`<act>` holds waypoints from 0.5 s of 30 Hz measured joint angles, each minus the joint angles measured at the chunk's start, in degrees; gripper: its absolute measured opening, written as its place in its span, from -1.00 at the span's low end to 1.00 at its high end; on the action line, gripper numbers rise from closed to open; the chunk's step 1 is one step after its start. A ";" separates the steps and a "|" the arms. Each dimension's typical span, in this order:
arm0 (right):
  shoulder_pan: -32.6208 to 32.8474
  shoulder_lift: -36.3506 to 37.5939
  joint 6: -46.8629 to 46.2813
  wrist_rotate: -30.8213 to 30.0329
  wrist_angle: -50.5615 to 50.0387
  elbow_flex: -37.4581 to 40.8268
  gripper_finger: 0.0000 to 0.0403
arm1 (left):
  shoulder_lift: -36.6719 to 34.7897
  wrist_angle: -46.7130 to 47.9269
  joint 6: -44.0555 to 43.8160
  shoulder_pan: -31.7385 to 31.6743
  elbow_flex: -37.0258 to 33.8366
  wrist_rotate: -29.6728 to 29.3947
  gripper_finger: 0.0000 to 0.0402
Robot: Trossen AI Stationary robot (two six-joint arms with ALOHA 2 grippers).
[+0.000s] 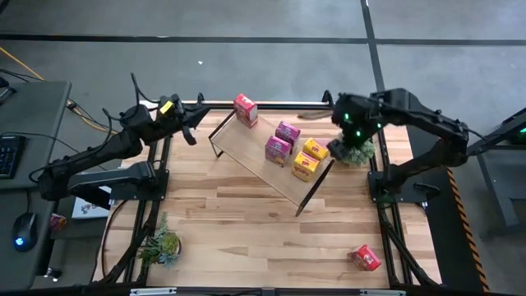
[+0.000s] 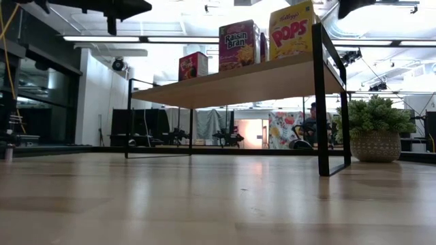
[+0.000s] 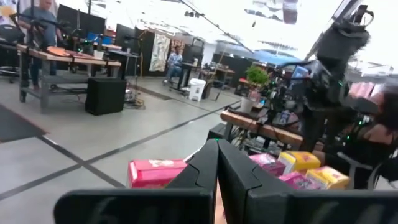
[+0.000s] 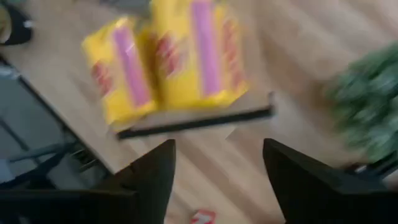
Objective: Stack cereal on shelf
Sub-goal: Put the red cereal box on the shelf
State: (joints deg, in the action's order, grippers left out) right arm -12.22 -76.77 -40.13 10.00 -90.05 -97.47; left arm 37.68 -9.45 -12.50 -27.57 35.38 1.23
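Five cereal boxes stand on the shelf, which lies diagonally across the far half of the table: one red box at its far-left end, two pink boxes near the middle, two yellow boxes just inside its right end frame. Sixth box, red, lies alone near the table's front-right edge, well apart from the shelf. Right gripper hovers above the shelf's right end beside a potted plant, fingers spread wide, holding nothing. Left gripper waits off the far-left corner, fingers closed together, empty. Second plant sits front left; the front centre of the table is bare wood
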 joint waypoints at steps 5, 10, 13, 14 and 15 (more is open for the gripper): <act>12.08 0.59 -14.46 -1.94 0.08 2.55 0.25 | 0.08 -1.13 -0.89 -0.01 0.00 0.54 -1.00; 28.05 0.45 -30.22 -0.38 0.10 7.89 0.25 | 0.08 -1.03 -0.87 -0.02 0.00 1.29 -1.00; 37.60 0.42 -41.29 0.17 0.08 12.17 0.25 | 0.08 -0.99 -0.23 -0.02 0.00 1.37 -1.00; 40.78 0.42 -44.96 0.17 0.07 13.52 0.25 | 0.08 -0.96 0.04 -0.02 0.00 1.40 -1.00; 43.76 0.44 -48.59 0.32 0.32 14.96 0.25 | 0.08 -0.91 0.11 -0.02 0.00 1.44 -1.00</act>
State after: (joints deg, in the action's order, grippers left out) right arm 31.54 -76.34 -88.72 10.32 -89.73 -82.51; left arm 37.76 -10.36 -12.38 -27.59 35.38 2.67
